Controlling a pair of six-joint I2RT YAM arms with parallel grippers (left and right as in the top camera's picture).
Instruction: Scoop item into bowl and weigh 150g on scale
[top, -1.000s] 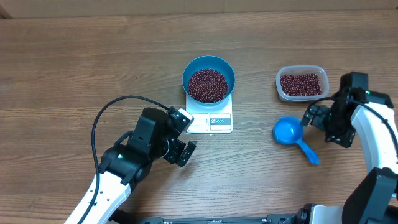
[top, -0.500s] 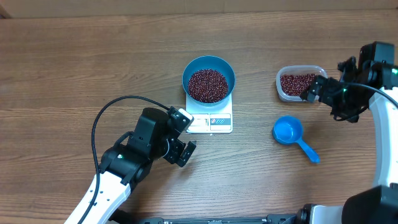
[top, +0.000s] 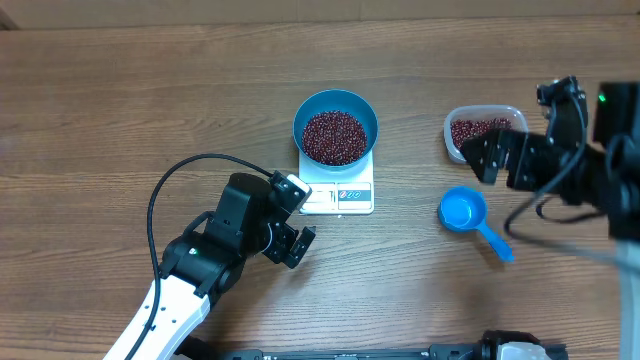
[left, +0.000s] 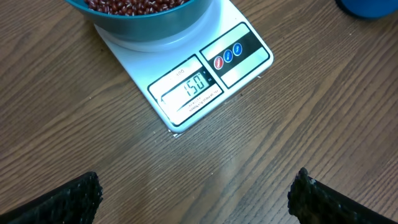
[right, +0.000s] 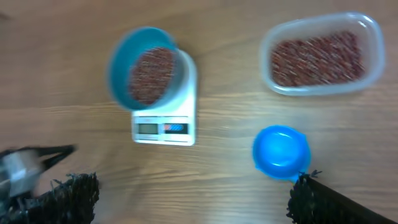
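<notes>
The blue bowl (top: 336, 110) stands on the white scale (top: 338, 197) with a heap of red-brown beans (top: 334, 137) in it. In the left wrist view the scale (left: 239, 59) shows 150 on its display (left: 189, 88), and the bowl (left: 146, 22) is at the top edge. My left gripper (top: 303, 218) rests open just left of the scale, and its jaws (left: 199, 199) stand wide over bare wood. My right gripper (top: 488, 155) hangs open and blurred, high over the clear tub. It (right: 196, 196) looks down on bowl (right: 118, 68), scale (right: 165, 124) and beans (right: 149, 73).
A clear plastic tub (top: 503, 113) holding more beans sits at the right, partly hidden by my right arm. The small blue scoop (top: 463, 211) lies empty on the wood below it, handle pointing to the lower right. A black cable (top: 190, 165) loops left of my left arm.
My right arm has risen from beside the scoop and swung back over the tub, now blurred with motion. The left arm, bowl, scale and scoop have not moved.
</notes>
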